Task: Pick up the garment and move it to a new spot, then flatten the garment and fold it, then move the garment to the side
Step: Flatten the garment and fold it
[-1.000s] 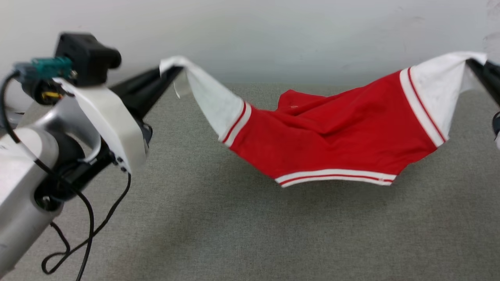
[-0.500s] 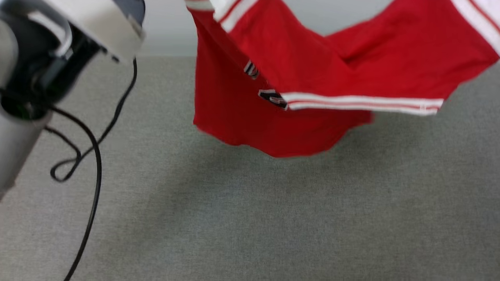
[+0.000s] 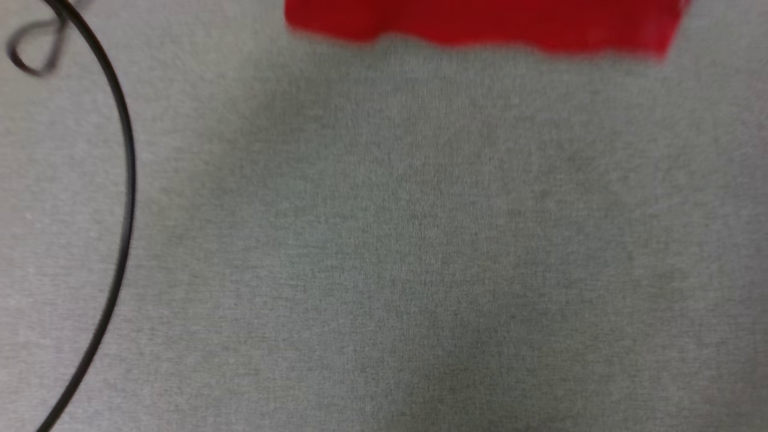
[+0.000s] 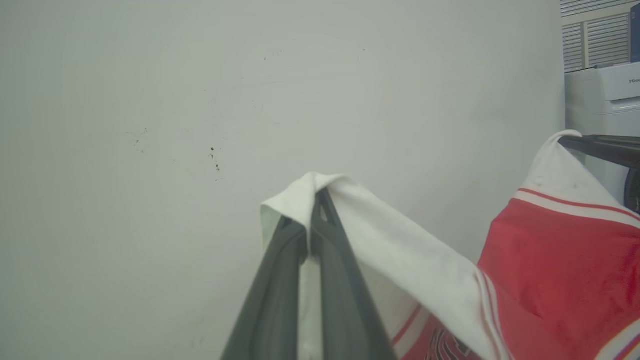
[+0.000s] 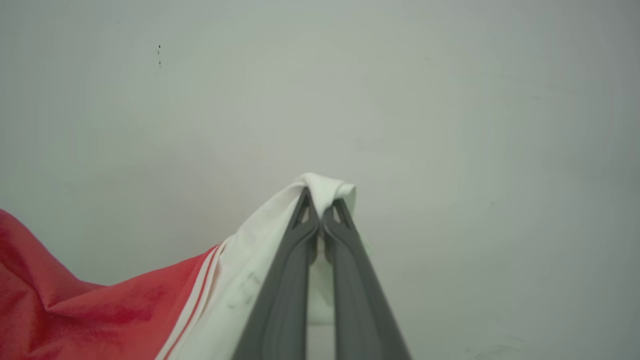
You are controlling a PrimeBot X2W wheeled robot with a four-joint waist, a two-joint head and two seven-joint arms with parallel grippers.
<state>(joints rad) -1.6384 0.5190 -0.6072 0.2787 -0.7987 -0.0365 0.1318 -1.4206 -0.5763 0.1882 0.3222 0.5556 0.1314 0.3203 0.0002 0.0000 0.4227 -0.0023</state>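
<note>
The garment (image 3: 480, 24) is a red jersey with white side panels, and it hangs in the air. In the head view its red lower edge shows along the top, above the grey tabletop (image 3: 384, 252). My left gripper (image 4: 315, 200) is shut on a white corner of the garment (image 4: 400, 250), held up in front of a pale wall. My right gripper (image 5: 320, 200) is shut on another white corner of the garment (image 5: 240, 285). The left wrist view shows the right gripper's fingers (image 4: 600, 147) pinching that far corner, with the red cloth sagging between the two grips.
A black cable (image 3: 123, 180) curves down the left side of the head view. A pale wall (image 4: 200, 125) stands behind the garment. A white appliance (image 4: 605, 95) sits at the far right of the left wrist view.
Both grippers have lifted the garment high off the table. It has risen up and out of the head view's top, and the picture is blurred with motion.
</note>
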